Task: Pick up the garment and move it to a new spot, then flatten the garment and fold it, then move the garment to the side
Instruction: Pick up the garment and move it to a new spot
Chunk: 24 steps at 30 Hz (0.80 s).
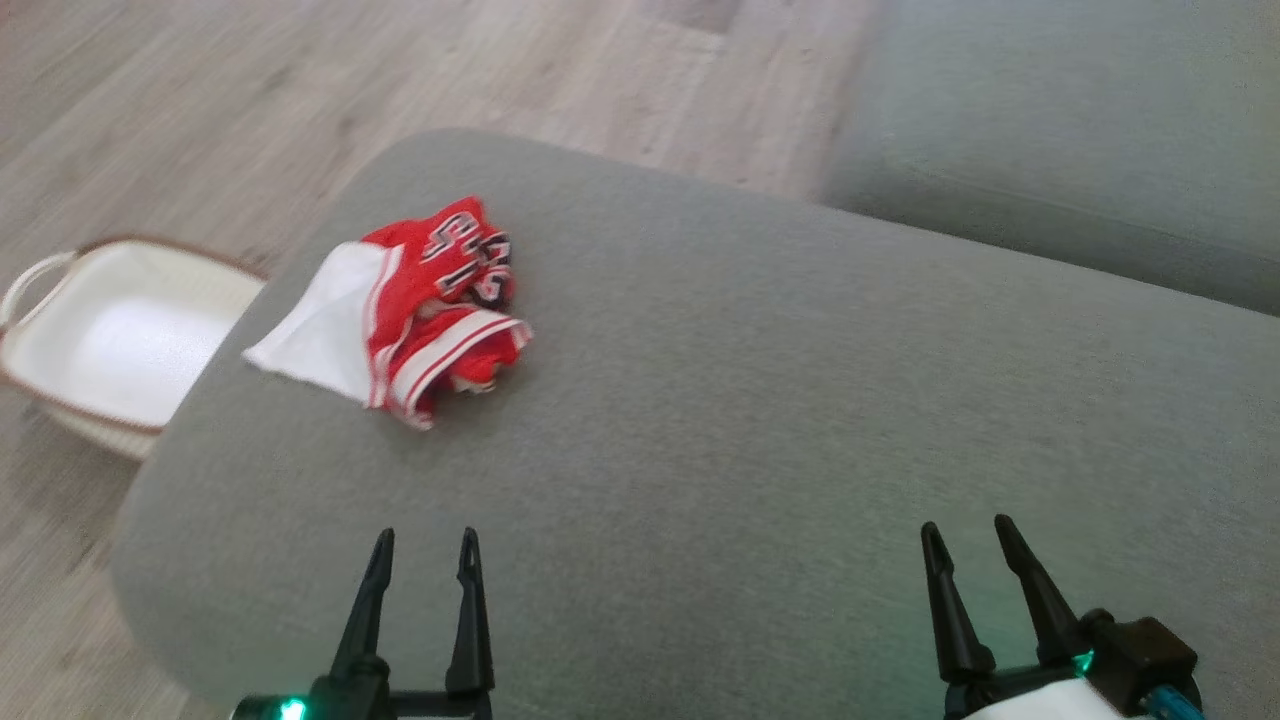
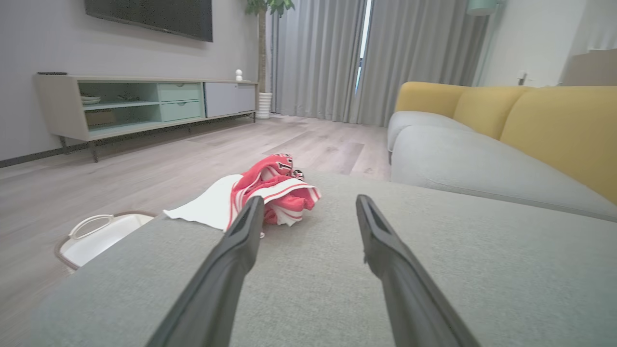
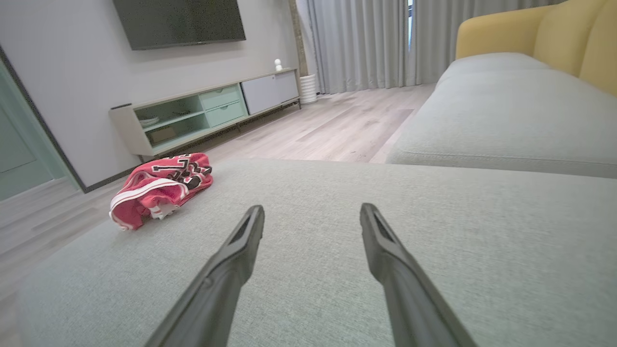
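Garment (image 1: 420,305), a crumpled red-and-white jersey with black lettering, lies bunched on a grey cushion (image 1: 750,400), near its far left corner in the head view. One white panel spreads flat toward the cushion's left edge. The red part is heaped beside it, with a striped hem turned toward the robot.

At the lower left of the head view, the left gripper (image 1: 426,540) has its two dark fingers spread wide and holds nothing. The fingers point up the view toward the garment, which lies straight ahead of them, with a stretch of bare cushion between. In the left wrist view the garment shows just past the tip of the left-hand finger.

At the lower right, the right gripper (image 1: 966,526) is also wide apart and empty. It is well apart from the garment, which lies ahead of it and far to its left.

A white basket (image 1: 120,340) with a brown rim stands on the wood floor (image 1: 250,90) just beside the cushion's left edge, near the white panel. A grey sofa (image 1: 1050,130) seat lies beyond the cushion at the upper right.
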### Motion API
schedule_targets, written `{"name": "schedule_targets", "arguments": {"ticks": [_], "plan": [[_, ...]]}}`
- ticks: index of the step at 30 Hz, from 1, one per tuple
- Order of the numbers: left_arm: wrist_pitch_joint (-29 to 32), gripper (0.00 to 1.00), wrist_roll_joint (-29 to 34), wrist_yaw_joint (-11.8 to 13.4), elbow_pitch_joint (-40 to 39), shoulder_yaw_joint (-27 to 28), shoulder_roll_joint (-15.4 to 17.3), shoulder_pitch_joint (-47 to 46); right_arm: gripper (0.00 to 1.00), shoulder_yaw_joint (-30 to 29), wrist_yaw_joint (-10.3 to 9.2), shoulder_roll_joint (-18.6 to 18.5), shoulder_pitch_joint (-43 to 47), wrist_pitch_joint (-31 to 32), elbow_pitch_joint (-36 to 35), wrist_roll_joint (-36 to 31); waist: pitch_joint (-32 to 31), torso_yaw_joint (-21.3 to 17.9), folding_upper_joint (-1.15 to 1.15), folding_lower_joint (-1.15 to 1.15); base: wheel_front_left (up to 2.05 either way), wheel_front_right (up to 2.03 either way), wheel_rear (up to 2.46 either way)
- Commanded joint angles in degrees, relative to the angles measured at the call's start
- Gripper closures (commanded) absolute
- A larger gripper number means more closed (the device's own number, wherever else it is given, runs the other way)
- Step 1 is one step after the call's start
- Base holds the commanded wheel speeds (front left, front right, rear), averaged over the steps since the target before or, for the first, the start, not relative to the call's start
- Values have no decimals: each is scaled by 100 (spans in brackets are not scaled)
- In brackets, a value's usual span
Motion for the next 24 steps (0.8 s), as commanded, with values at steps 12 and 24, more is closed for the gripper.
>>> {"name": "schedule_targets", "arguments": {"ticks": [12,24], "plan": [[-29,0,111,-119,-334,449,-1,-980,0,84,-5,-269,-539,-63,-81,-64,846,706,0,0,0,0,0],[110,0,53,-885,1270,1005,457,-4268,0,320,-5,-1339,-1177,-63,-330,-183,2356,402,0,0,0,0,0]]}}
